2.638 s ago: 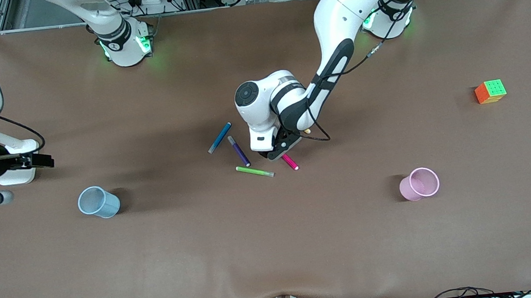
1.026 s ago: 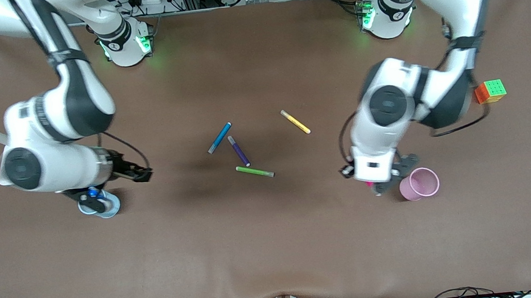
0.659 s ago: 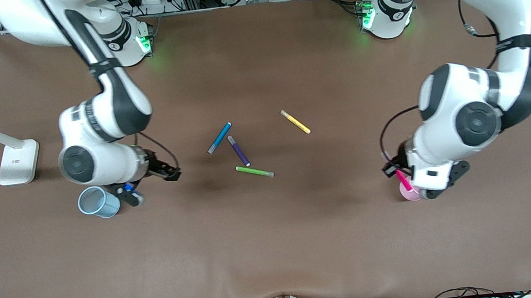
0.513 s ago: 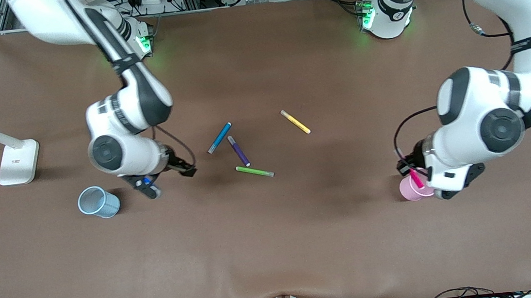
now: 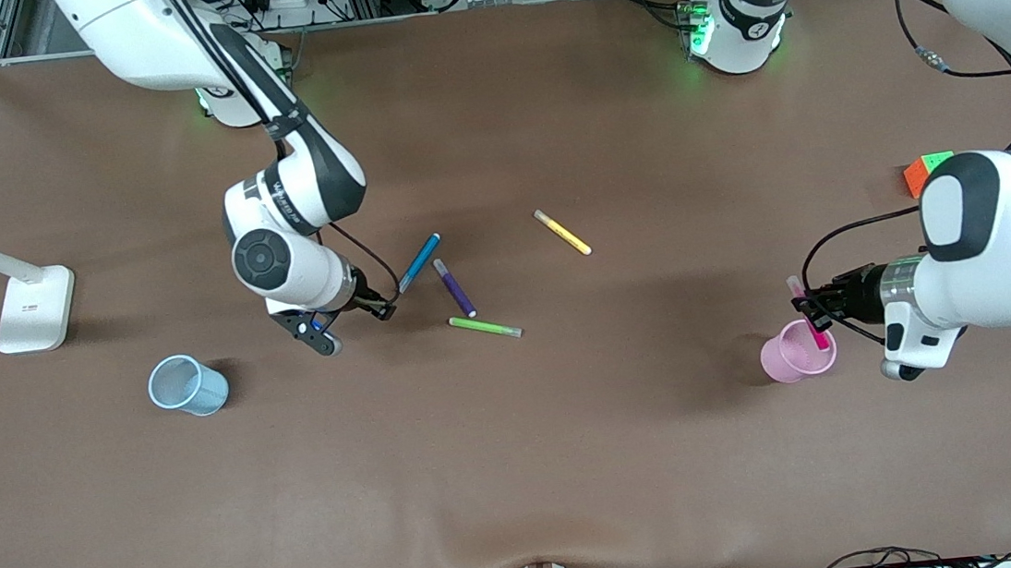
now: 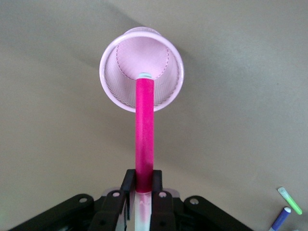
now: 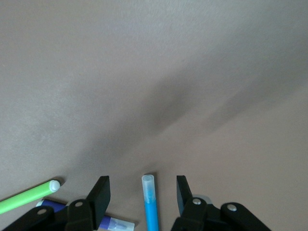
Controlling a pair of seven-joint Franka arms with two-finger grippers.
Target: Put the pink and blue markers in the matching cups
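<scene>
My left gripper (image 5: 827, 302) is shut on the pink marker (image 5: 808, 310) and holds it over the pink cup (image 5: 798, 352), its lower end at the cup's mouth. In the left wrist view the pink marker (image 6: 145, 130) runs from the gripper (image 6: 141, 176) into the pink cup's opening (image 6: 124, 62). My right gripper (image 5: 386, 310) is open over the pale cap end of the blue marker (image 5: 419, 262), which lies on the table. In the right wrist view the blue marker (image 7: 151, 207) lies between the fingers of the right gripper (image 7: 142, 186). The light blue cup (image 5: 188, 385) stands on the right arm's side of the table.
A purple pen (image 5: 455, 288), a green pen (image 5: 485, 327) and a yellow pen (image 5: 563, 232) lie near the blue marker. A colour cube (image 5: 924, 169) shows beside my left arm. A white lamp base (image 5: 33, 309) stands on the right arm's side of the table.
My right arm moved inward and down to the blue marker. My left arm carried the pink marker over the pink cup and swung outward.
</scene>
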